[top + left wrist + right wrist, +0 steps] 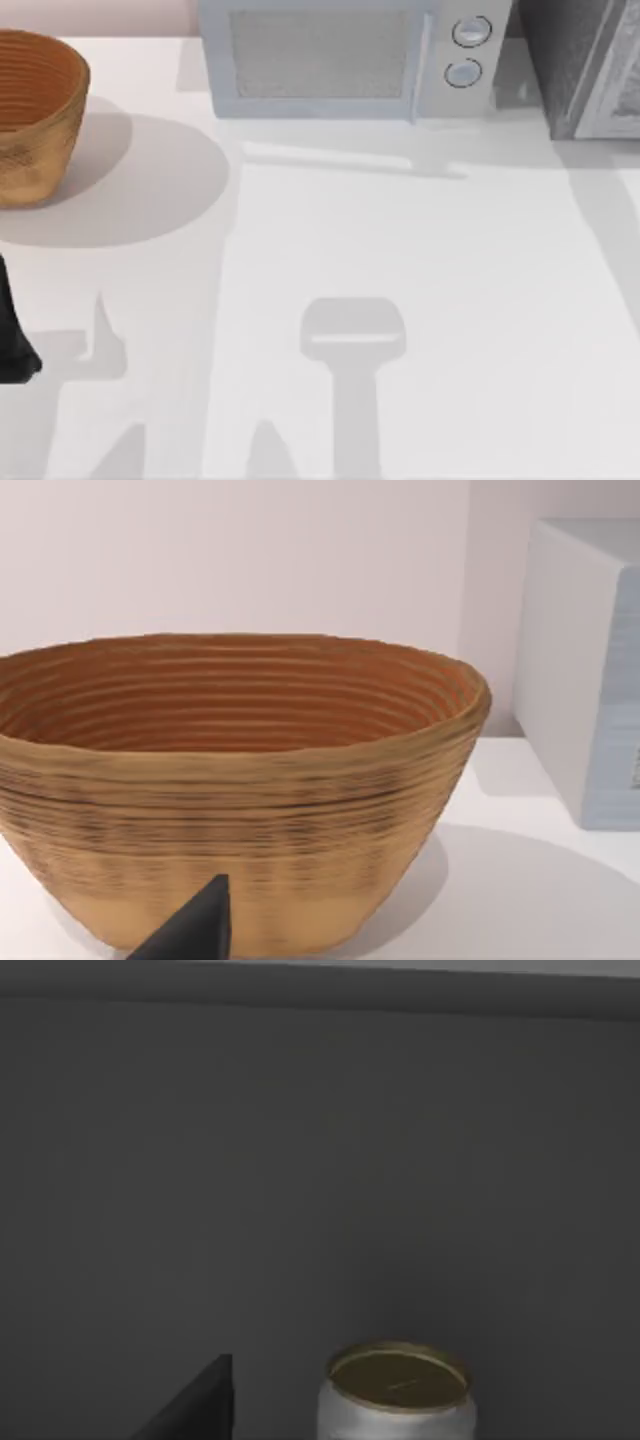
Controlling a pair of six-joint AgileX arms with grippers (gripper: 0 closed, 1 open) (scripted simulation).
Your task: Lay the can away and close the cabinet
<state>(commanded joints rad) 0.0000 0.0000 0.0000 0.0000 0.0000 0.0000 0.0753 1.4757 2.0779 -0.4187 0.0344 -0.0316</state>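
Can (pixel 398 1392) beside right end effector (pixel 205 1405)

Upright can (pixel 397 1392), gold lid up, silver wall below, before a plain dark grey cabinet (pixel 300 1160) wall. Black right gripper fingertip (pixel 200 1405) just beside it, apart.

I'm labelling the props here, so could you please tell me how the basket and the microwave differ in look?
The basket is brown, round and ribbed, open at the top; the microwave is a light grey closed box with two round knobs. The basket stands at the table's far left, the microwave at the back middle. Both rest upright on it.
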